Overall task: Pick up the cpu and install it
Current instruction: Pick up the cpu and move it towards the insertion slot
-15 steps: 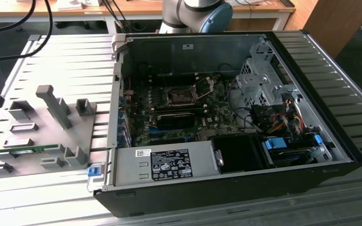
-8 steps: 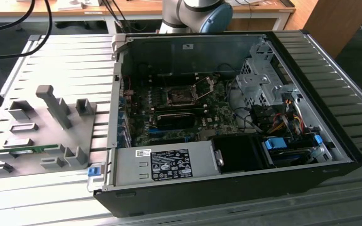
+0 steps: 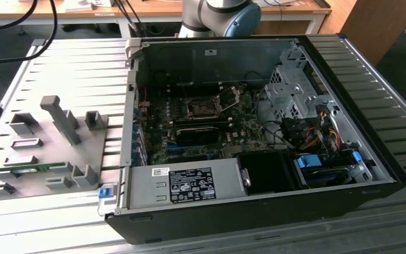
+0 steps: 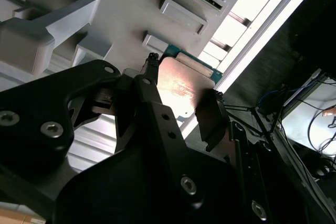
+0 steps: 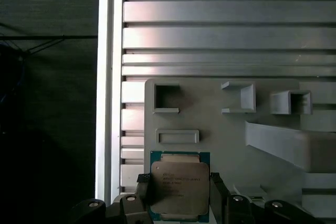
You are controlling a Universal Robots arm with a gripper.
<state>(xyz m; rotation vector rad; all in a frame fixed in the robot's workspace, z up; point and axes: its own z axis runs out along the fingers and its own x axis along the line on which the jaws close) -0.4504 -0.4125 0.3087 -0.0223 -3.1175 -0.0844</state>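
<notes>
- Ribbed metal table (image 3: 69,63) carries a grey fixture plate (image 3: 108,151) and, beside it, an open computer case (image 3: 259,217). Behind the case, the arm's grey-and-blue joint (image 3: 224,13) is cut off by the frame's edge.
- In both wrist views the claw (image 5: 180,195) is clenched on the cpu (image 5: 180,182), with its two black fingers (image 5: 144,190) set against opposite edges of the chip.
- The cpu sits between the fingertips with its silver top turned toward the cameras. It is over the plate's border, near the table's pale rail (image 5: 105,77).
- Its underside is hidden, but it hangs well clear of the plate.
- In the first wrist view the chip's edge nearest the claw's body is cut off by the frame. In the second wrist view the claw's black body covers part of that same edge.
- Beyond the fingertips, an open square pocket (image 5: 167,98) and other grey blocks stand on the plate.
- A tall slanted block (image 5: 289,145), off to one side of the claw, runs out of the frame.
- A green memory stick (image 3: 30,169) lies on the plate among the blocks.
- Inside the case, well apart from the plate, the motherboard socket (image 3: 204,109) is dark and hard to make out.
</notes>
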